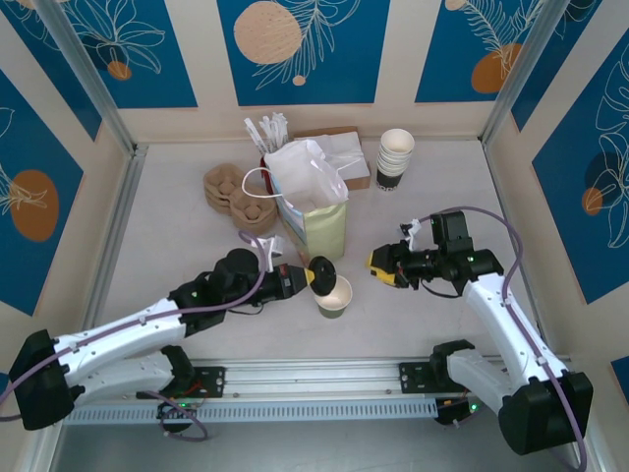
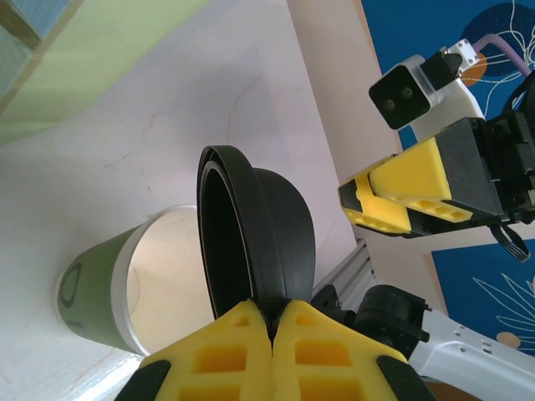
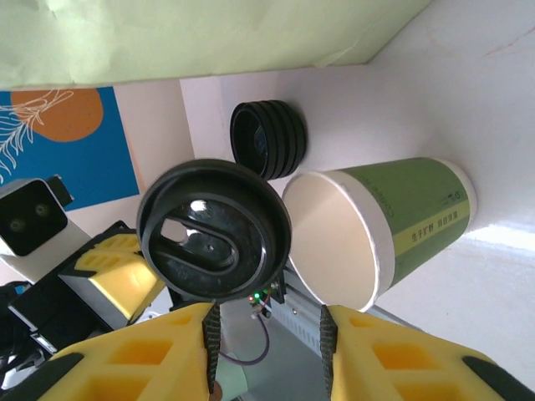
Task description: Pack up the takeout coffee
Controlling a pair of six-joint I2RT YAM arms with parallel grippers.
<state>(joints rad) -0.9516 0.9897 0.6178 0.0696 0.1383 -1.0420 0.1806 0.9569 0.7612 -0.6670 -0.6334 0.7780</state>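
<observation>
Beside the open green paper cup point(image 2: 88, 288), grips a round black plastic lid point(image 2: 267, 234) edge-on in the left claw point(image 2: 269, 322), right claw point(image 3: 269, 334) released; risks tipping the cup if pressed askew.

the left claw point(image 1: 307, 278) pinches a black lid point(image 1: 321, 269) on edge, at the eleven o'clock rim of the open paper cup point(image 1: 335, 298). the right claw point(image 1: 383, 267) hangs near, at the cup's two o'clock. a green bag point(image 1: 324, 228) stands at its twelve on the table point(image 1: 167, 226).
</observation>
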